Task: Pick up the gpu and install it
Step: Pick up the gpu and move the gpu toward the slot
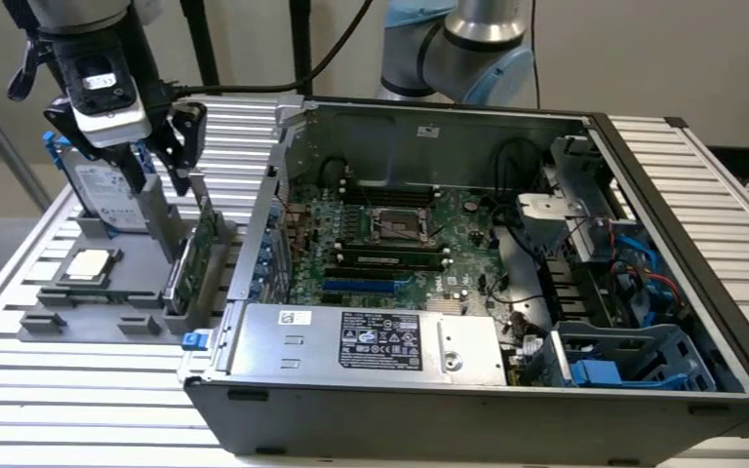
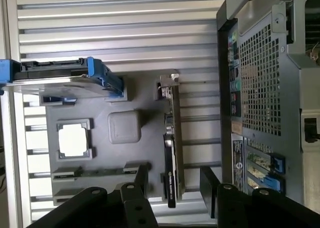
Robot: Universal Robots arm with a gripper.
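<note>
While seated on edge in grey moulded holder [image 1: 89, 304] beside open grey computer case [image 1: 479, 402] — gpu [image 1: 192, 261], thin green circuit card with silvery end bracket: probably light, stiff, fragile; best pinched across flat faces, top edge. Black two-fingered gripper [image 1: 167, 171] above, spread wide, empty.

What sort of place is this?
Likely a robotics lab bench for computer assembly: an open computer case, a parts tray holding the gpu, and a robot's claw above it.
</note>
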